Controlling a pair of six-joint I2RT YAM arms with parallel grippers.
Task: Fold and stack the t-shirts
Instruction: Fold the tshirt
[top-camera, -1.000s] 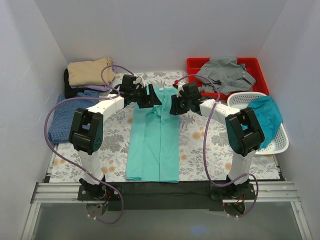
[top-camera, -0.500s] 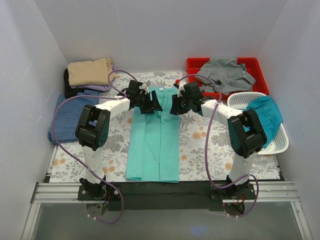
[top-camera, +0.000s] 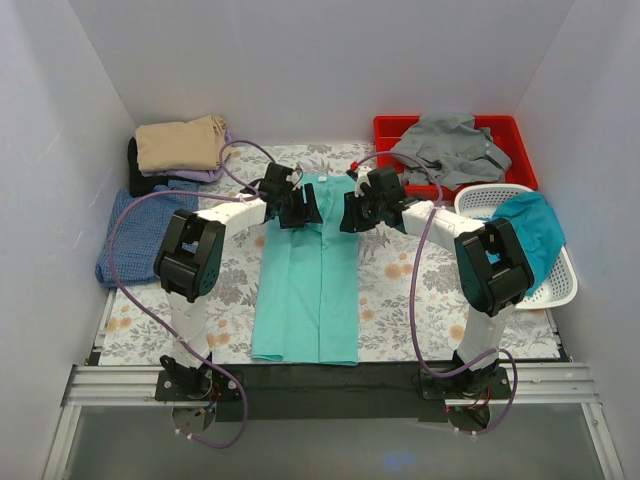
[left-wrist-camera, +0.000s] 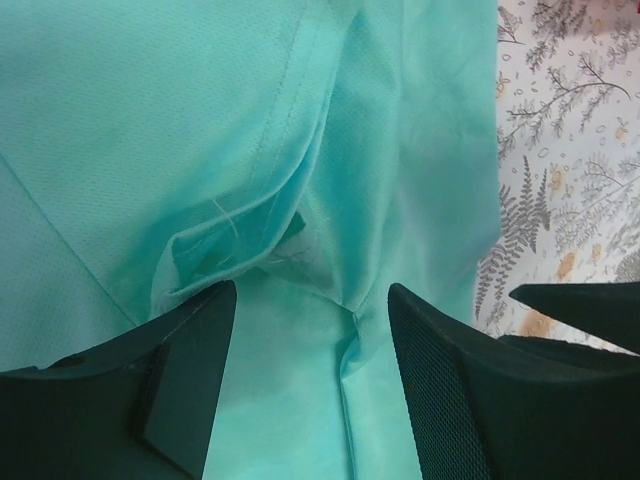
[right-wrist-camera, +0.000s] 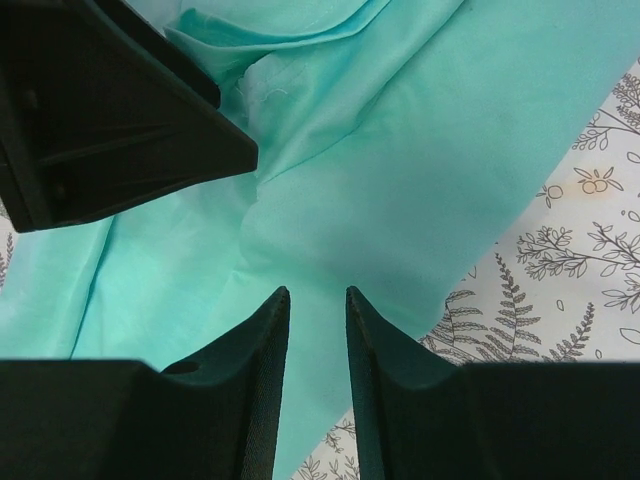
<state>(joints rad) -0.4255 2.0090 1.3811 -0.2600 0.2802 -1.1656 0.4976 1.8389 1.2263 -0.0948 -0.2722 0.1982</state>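
The mint green t-shirt (top-camera: 310, 280) lies on the floral table as a long lengthwise-folded strip, collar end at the far side. My left gripper (top-camera: 308, 208) hovers over the collar end, with its jaws partly open and the collar folds (left-wrist-camera: 260, 250) between the fingers (left-wrist-camera: 190, 370). My right gripper (top-camera: 348, 213) is at the shirt's far right edge. Its jaws stand narrow, with nothing between the fingers (right-wrist-camera: 250, 390). The left gripper's black body (right-wrist-camera: 110, 110) shows close by in the right wrist view.
A tan t-shirt (top-camera: 180, 143) lies on a dark pile at the back left. A blue one (top-camera: 135, 235) lies at the left edge. A grey one (top-camera: 445, 145) lies in the red bin (top-camera: 385, 125). A teal one (top-camera: 530, 235) hangs over the white basket (top-camera: 560, 285).
My left gripper has moved down, onto the collar end of the mint shirt. My right gripper has stayed at the shirt's right edge.
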